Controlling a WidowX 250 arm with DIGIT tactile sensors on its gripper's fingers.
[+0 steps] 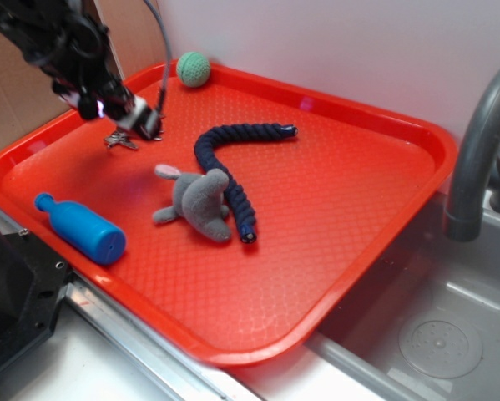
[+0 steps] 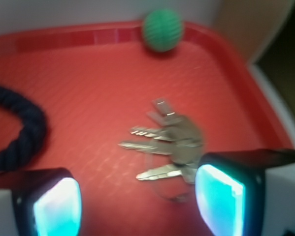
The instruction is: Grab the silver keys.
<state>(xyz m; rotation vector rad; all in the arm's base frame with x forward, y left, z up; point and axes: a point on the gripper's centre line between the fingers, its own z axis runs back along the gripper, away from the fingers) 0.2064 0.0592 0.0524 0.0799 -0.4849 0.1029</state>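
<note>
Near far-left corner of red plastic tray (image 1: 383,217): bunch of thin silver keys (image 2: 169,147) lies flat. Pincer (image 2: 137,204) spread above, keys off-centre toward right pad (image 2: 218,194). Risk: pad lands on keys, pushes them aside, closes empty.

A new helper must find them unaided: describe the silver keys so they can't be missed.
Start at the red tray by the sink and go to its far corner, near the green ball. Under the end effector lie the silver keys: the only metal there, thin blades fanned from a ring, smaller than the grey plush mouse.
</note>
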